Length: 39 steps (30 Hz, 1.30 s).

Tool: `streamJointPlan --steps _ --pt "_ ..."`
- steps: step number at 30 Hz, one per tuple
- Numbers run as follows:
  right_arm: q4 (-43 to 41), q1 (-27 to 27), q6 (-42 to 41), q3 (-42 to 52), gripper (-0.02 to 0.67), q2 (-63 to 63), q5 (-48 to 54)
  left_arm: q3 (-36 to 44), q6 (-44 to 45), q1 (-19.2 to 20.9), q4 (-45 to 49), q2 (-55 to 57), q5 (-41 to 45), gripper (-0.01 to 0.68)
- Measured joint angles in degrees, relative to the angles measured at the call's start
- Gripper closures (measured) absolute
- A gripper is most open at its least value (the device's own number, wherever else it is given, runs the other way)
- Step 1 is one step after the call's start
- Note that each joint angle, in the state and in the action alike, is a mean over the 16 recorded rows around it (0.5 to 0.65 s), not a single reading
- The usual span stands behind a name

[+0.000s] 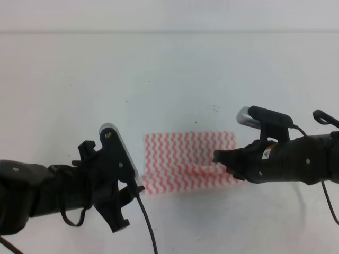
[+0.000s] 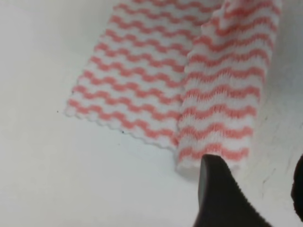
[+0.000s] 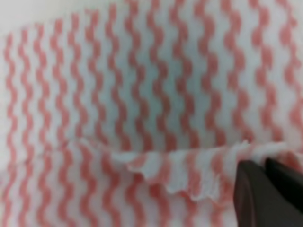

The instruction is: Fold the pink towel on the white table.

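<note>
The pink towel (image 1: 189, 159) lies on the white surface (image 1: 169, 79) between the two grippers, its near strip folded over itself. The right gripper (image 1: 225, 160) sits at the towel's right edge, its tips pressed narrow, pinching the scalloped hem of the folded layer. The left gripper (image 1: 132, 191) stands spread apart just left of the towel's near-left corner, gripping nothing.

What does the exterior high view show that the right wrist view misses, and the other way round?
Only the exterior high view shows the whole pink towel on the white table, with the left tool at its near left corner. Only the right wrist view shows the right tool closed on a raised, frayed cloth edge. Both show the wavy stripes and a fold along the near edge.
</note>
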Motion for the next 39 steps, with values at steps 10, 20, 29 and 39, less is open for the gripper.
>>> streamJointPlan --steps 10,20,29,39 --pt "0.12 0.44 -2.18 0.0 0.666 -4.56 4.59 0.01 -1.83 0.0 -0.88 0.17 -0.2 0.372" --pt "0.15 0.51 -3.39 0.24 0.666 -6.91 8.71 0.02 -0.46 -0.01 -0.7 2.59 3.63 0.371" --pt "0.15 0.51 -3.56 0.45 0.666 -6.86 9.15 0.0 1.93 -0.02 -0.29 5.54 8.75 0.322" --pt "0.15 0.51 -3.56 0.45 0.666 -6.86 9.02 0.04 0.97 -0.13 1.92 5.74 12.98 0.229"
